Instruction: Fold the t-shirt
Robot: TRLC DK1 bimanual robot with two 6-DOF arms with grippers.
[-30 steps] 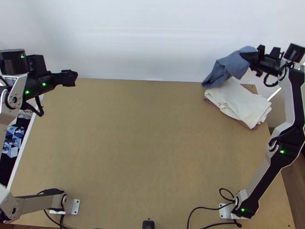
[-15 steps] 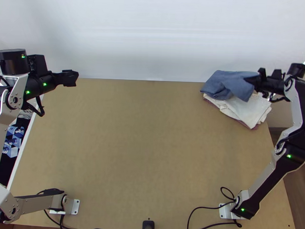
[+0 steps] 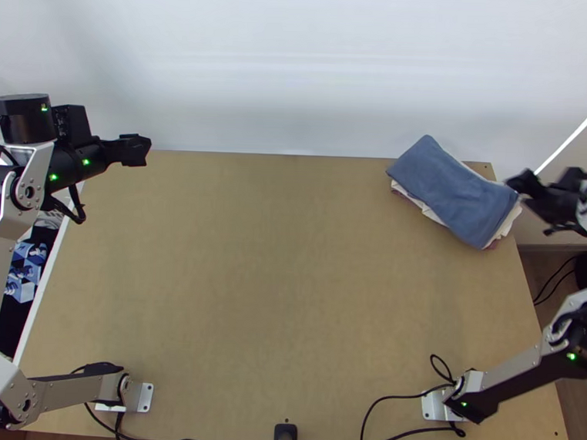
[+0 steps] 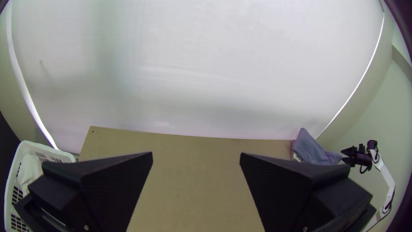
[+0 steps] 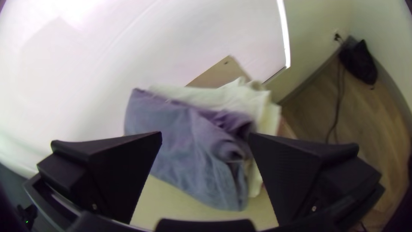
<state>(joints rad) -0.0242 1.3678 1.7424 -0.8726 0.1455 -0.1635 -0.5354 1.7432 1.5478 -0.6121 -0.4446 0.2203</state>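
Lying folded over white cloth at the table's far right corner, the blue-grey t-shirt looks fairly smooth from the top view; the right wrist view reveals rumpled folds. The right gripper, near it, has its fingers spread. The left gripper is spread too, its wrist view showing a white basket.

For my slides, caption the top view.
Folded blue cloth on white cloth at the table's far right corner, right tool beside it.

T-shirt on stacked cloths, on table, far right corner; basket beyond left edge.
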